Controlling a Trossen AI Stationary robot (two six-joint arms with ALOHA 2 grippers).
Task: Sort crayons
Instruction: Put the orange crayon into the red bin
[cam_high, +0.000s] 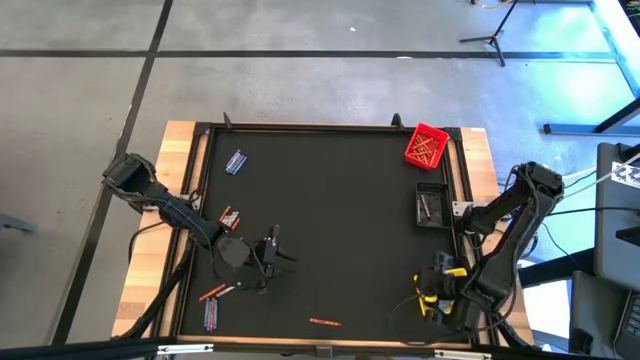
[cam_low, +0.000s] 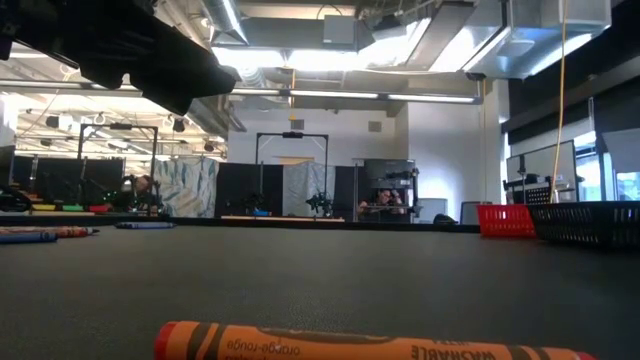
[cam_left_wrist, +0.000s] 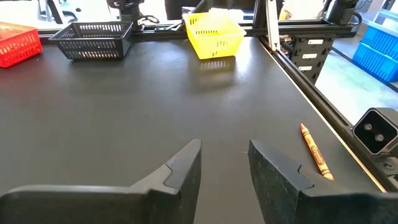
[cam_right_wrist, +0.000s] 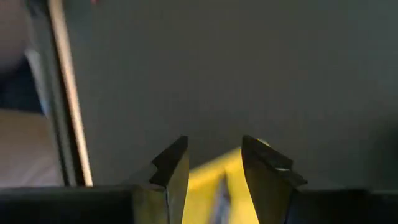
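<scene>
**Crayons scattered as sorting runs midway**

The crayons are seen spread over the dark table (cam_high: 330, 200): an orange crayon (cam_high: 324, 322) lies alone near the front edge, a red-orange pair (cam_high: 215, 292) and a blue bundle (cam_high: 211, 315) rest at the front left, a blue cluster (cam_high: 236, 162) sits toward the far left, and a small mixed group (cam_high: 230, 216) lies between them. Many red-orange sticks are already gathered in the red bin (cam_high: 425, 146) at the far right corner; a few grey ones appear to lie in the black bin (cam_high: 432, 204) beside it.

The right pincer (cam_right_wrist: 214, 165) is held partly open, empty, directly above the yellow bin (cam_high: 436, 296) at the front right, so a drop there is judged to be just finished. The left pincer (cam_left_wrist: 224, 165) hangs open above the table's front left, nothing between its fingers, the lone orange crayon lying off to one side ahead of it.

The next move is judged to call for a descent onto a loose crayon and a narrow, well-aligned pinch.

A wooden border frames the mat; beyond it, a lit workshop with racks and ceiling lights is visible.
</scene>
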